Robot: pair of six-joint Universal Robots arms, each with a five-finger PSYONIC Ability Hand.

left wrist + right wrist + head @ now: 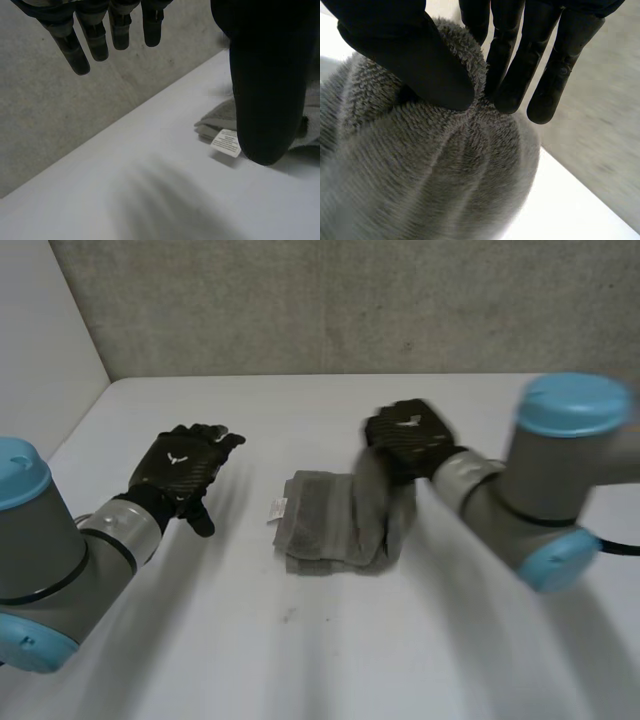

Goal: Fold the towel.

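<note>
Grey terry towel (335, 530) lies part-folded at the middle of the white table (300, 670), its white care label (277, 510) at the 9 o'clock edge. Right hand (408, 435) stands at 2 o'clock from the towel, thumb and fingers pinching a bunched fold of the 3 o'clock edge, raised off the stack. Left hand (180, 468) hovers at 9 o'clock, apart from the cloth, fingers straight and spread, holding nothing. Assessment: the step in hand is carrying the raised edge towards 9 o'clock. Recommended: firm pinch, low level carry, edge laid flush with the label side, release only once down; the left hand could pin the stack against dragging.
</note>
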